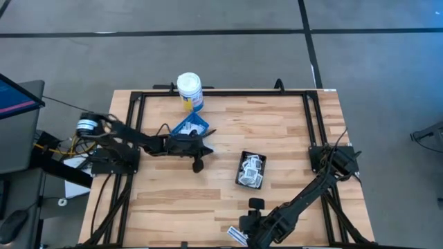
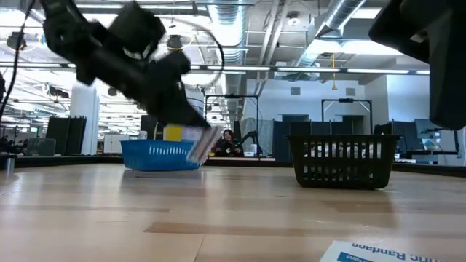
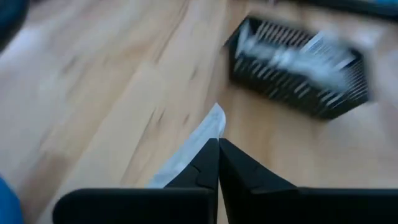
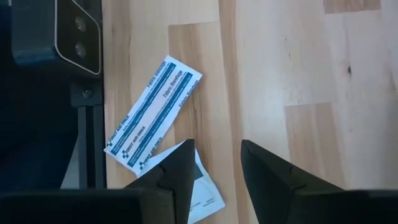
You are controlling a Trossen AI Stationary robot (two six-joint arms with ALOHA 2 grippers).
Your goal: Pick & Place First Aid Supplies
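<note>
My left gripper is shut on a narrow white strip packet. It hovers over the table's middle, between the blue tray and the black tray. The black tray holds several white packets. My right gripper is open, low over the table's near edge. Beside it a white strip packet with blue print lies flat on the wood. Another white packet lies partly under one of its fingers; whether they touch, I cannot tell. My left gripper pinches the white strip packet at one end between its two shut fingers. The strip runs across the line of the fingers. In the low view it hangs slanted below the fingers, in front of the blue tray, and looks lifted clear of the table.
A white bottle with a yellow label stands by the far edge, behind the blue tray. A black frame runs round the table's edges. Bare wood lies right of the black tray and in the near left part.
</note>
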